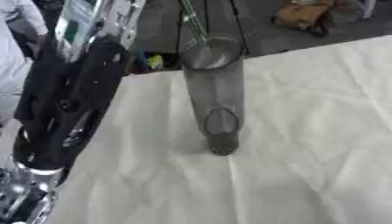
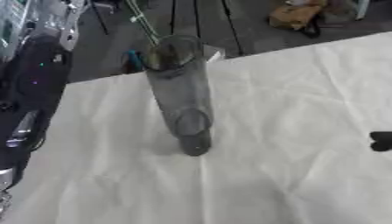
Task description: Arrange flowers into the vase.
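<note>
Vase [image 1: 216, 92] stands (upright) well left of robot hand [image 2: 381, 141].

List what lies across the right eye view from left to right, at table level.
Black and silver left arm along the left edge → tall clear glass vase standing on the white cloth-covered table, thin green stems held just above its mouth → dark tip of the right hand at the right edge.

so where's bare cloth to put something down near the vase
Bare cloth lies right of the vase and in front of it, toward the near edge. The left side is crowded by the left arm. A dark tip shows at the right edge.
</note>
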